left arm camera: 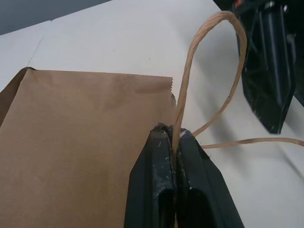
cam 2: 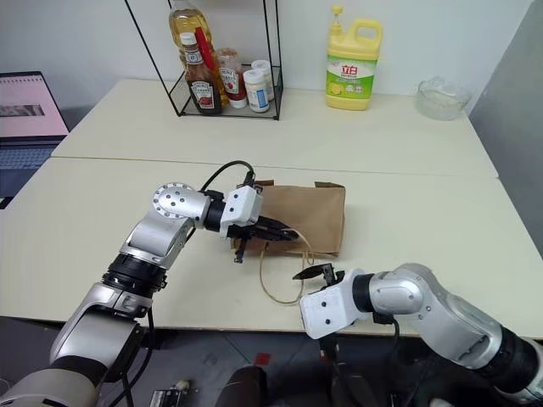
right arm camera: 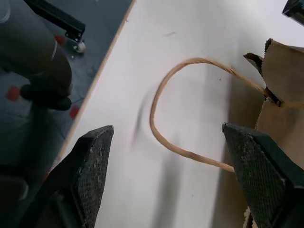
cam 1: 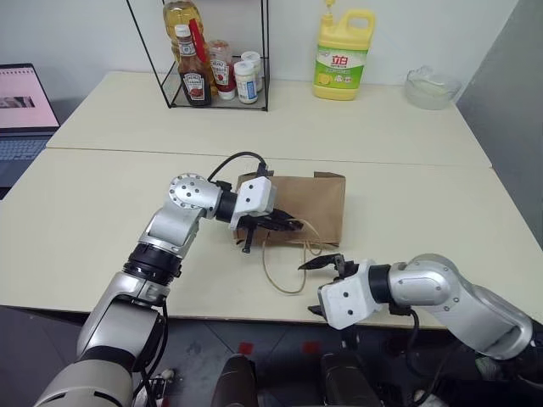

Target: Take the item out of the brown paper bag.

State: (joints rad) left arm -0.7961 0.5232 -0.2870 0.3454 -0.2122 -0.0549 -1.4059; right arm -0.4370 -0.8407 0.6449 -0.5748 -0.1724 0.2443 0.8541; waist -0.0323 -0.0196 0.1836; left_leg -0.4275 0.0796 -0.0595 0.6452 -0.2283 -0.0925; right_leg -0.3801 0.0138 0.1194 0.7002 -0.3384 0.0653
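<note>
Left wrist view shows the left hand [left arm camera: 176, 142] clamped on a loop handle [left arm camera: 209, 57] of the brown paper bag [cam 1: 301, 208] lying on the bench [cam 1: 424, 195]; right hand [right arm camera: 166, 156] gapes empty beside it; item unseen, removal not begun.

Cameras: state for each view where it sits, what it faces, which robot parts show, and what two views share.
Head pair: looks down over both arms at the table and brown paper bag.
Left wrist: left gripper shut on a handle.
Right wrist: open right gripper facing the other handle.
Shared: the bag.
</note>
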